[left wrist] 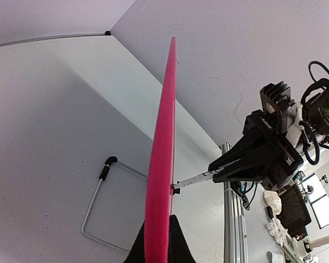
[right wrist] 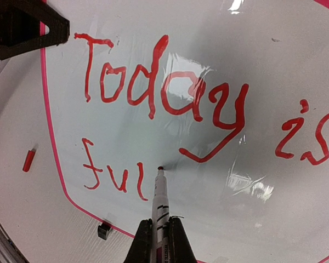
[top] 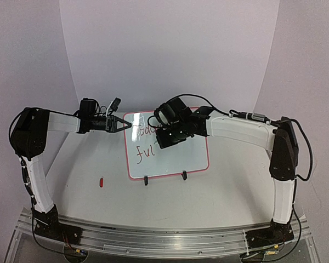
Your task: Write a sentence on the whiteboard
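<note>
The whiteboard (top: 175, 161) stands tilted on the table, red-pink framed. The sentence (right wrist: 158, 76) in red reads "Today is" on the top line and "ful" (top: 144, 155) below. My right gripper (right wrist: 160, 229) is shut on a white marker (right wrist: 160, 200), whose red tip touches the board just right of "ful". Seen from above, the right gripper (top: 165, 136) hangs over the board's upper middle. My left gripper (left wrist: 159, 235) is shut on the board's pink edge (left wrist: 163, 137), at its upper left corner (top: 126, 125).
A red marker cap (top: 101, 182) lies on the table left of the board. Two black clip feet (top: 146, 180) hold the board's lower edge. A bent wire stand (left wrist: 98, 186) lies behind the board. An aluminium rail (top: 153, 235) runs along the near edge.
</note>
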Controlling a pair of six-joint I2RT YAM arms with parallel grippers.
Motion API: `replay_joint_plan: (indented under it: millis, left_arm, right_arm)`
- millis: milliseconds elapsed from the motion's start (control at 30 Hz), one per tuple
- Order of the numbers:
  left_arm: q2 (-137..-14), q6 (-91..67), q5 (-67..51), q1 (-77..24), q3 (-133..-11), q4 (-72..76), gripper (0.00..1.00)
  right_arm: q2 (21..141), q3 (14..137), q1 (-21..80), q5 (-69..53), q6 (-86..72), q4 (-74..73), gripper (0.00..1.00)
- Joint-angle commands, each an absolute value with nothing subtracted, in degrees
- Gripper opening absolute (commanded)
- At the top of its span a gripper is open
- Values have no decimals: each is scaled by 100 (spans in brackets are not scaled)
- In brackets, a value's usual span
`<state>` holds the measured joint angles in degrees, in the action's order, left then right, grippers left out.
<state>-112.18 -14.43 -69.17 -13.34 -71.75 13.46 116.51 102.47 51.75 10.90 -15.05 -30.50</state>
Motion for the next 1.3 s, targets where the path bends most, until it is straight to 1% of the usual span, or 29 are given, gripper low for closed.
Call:
replay_joint_plan:
  millis: [0,367,1267]
  left_arm:
    - [-11272,-861,-6215,-1403,-7032,1355,0]
    - [-11279,-853,-6200,-1398,-7040,1343,0]
    - [-11286,-860,-6186,-1404,-7049,1332,0]
  right_arm:
    - [11763,10500,5135,1272,-1507,-2978,0]
    - [11729,10348,5109,1314,-1581,-3088,0]
    - [11540,9871,5122,949,-1891,-3315,0]
